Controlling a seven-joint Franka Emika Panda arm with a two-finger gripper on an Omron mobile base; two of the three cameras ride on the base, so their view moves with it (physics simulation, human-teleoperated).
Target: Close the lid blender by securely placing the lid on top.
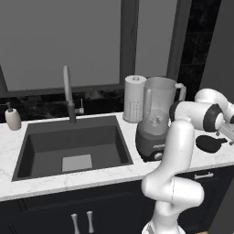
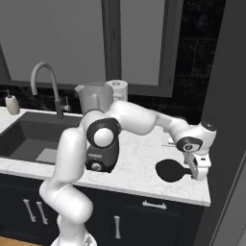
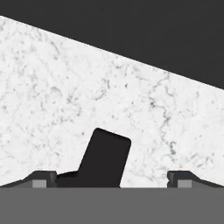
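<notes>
The gripper (image 2: 195, 169) is held low over the right end of the marble counter (image 2: 144, 158), pointing down, with its jaws spread apart; nothing is clamped between them. In the hand view the two fingertips (image 3: 43, 178) are seen wide apart at the bottom edge, and the tab of the lid (image 3: 104, 159) rises between them, nearer the left tip, without being touched by either. The lid (image 2: 171, 170) is seen lying flat on the counter, just beside the gripper and slightly toward the blender.

The blender (image 1: 155, 123) is found well to the left of the lid, next to the sink (image 1: 73, 148). Its translucent jar is uncovered, and no contents can be made out in it. A paper-towel roll (image 1: 134, 98) stands just behind the blender. A pale rectangle is seen on the sink floor, and a soap bottle (image 1: 12, 118) stands at the far left.
</notes>
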